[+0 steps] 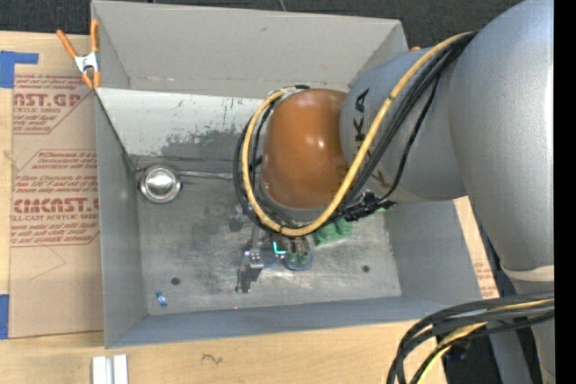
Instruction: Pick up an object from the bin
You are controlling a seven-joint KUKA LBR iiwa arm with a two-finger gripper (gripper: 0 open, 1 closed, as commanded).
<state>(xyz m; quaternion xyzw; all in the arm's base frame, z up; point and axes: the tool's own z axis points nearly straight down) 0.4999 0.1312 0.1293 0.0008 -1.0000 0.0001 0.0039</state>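
My gripper (261,261) reaches down to the bin floor at the front middle, mostly covered by the orange dome on the wrist. A small blue and silver round thing (298,259) lies right beside it on its right. A green flat thing (336,232) pokes out from under the wrist just behind that. Whether anything is in the gripper's grasp is hidden.
A shiny metal spoon-like thing with a round bowl (160,184) lies at the bin's left, its handle running right toward the arm. A tiny blue bit (162,299) sits at the front left corner. The arm covers the bin's right side.
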